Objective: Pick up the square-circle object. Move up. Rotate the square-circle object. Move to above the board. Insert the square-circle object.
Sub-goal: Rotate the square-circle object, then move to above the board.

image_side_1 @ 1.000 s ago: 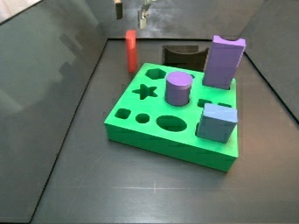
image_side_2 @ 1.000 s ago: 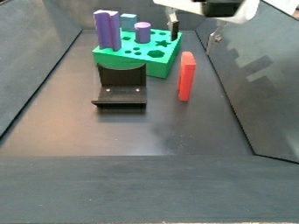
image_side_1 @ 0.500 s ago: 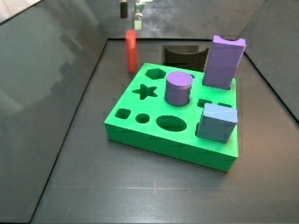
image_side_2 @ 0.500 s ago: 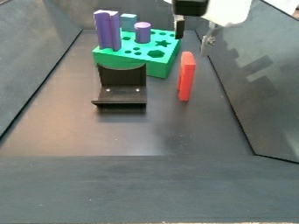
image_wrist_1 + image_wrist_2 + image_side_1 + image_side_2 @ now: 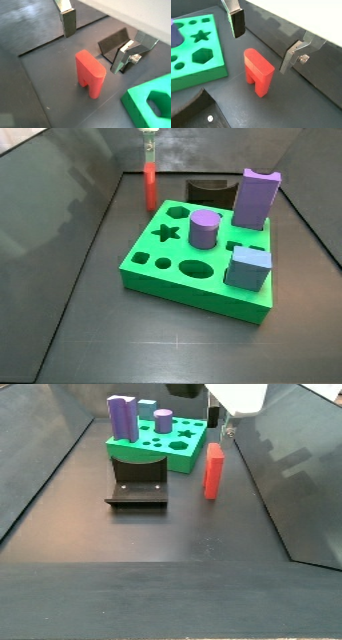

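The square-circle object looks to me like a light, rigid piece of smooth plastic, stiff enough to take a firm pinch but probably a little slick, so I would take it across its 2 narrow end edges near the top, well above the notch cut into its foot. It is a slim red block standing upright on the dark floor, with a rounded top edge and 2 short legs at the base in both wrist views. In a side view it stands just beside the board, apart from it, with the fixture on the floor nearby. The gripper hangs directly above the red piece, its fingers spread wide on either side and touching nothing, with only the block's top below the gap.
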You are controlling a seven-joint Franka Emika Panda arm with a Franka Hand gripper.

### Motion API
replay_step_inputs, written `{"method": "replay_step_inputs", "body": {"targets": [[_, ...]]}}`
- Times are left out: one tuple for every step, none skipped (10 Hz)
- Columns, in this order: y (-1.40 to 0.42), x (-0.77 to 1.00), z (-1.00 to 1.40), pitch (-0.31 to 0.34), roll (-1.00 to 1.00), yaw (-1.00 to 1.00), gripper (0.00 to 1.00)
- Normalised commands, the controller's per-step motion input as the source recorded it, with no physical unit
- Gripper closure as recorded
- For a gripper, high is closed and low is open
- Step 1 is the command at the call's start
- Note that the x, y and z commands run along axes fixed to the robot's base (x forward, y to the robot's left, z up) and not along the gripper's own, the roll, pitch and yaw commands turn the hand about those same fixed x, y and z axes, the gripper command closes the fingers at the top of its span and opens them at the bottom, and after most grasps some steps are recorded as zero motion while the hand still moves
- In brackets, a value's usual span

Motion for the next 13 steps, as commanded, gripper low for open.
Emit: {"method": "replay_step_inputs", "body": {"targets": [[0.03, 0.03, -0.02, 0.015, 0.01, -0.43, 0.00], [0.03, 0.03, -0.02, 0.015, 0.01, -0.28, 0.00], [0.00, 0.00, -1.00, 0.015, 0.01, -0.16, 0.00], [0.00, 0.01, -1.00, 0.008, 0.01, -0.13, 0.00], [0.00, 0.02, -1.00, -0.018, 0.00, -0.09, 0.00], [0.00, 0.02, -1.00, -0.027, -0.01, -0.07, 0.00], [0.01, 0.02, -0.81, -0.039, -0.03, -0.06, 0.00], [0.01, 0.02, -0.71, -0.042, -0.04, -0.05, 0.00], [0.01, 0.02, -0.51, -0.041, -0.06, -0.04, 0.00], [0.01, 0.03, -0.42, -0.044, -0.07, -0.03, 0.00], [0.01, 0.03, -0.24, -0.040, -0.09, -0.03, 0.00], [0.00, 0.00, 0.00, -0.040, -0.10, -0.02, 1.00], [0.03, 0.17, 1.00, -0.274, -0.14, -0.06, 1.00]]}}
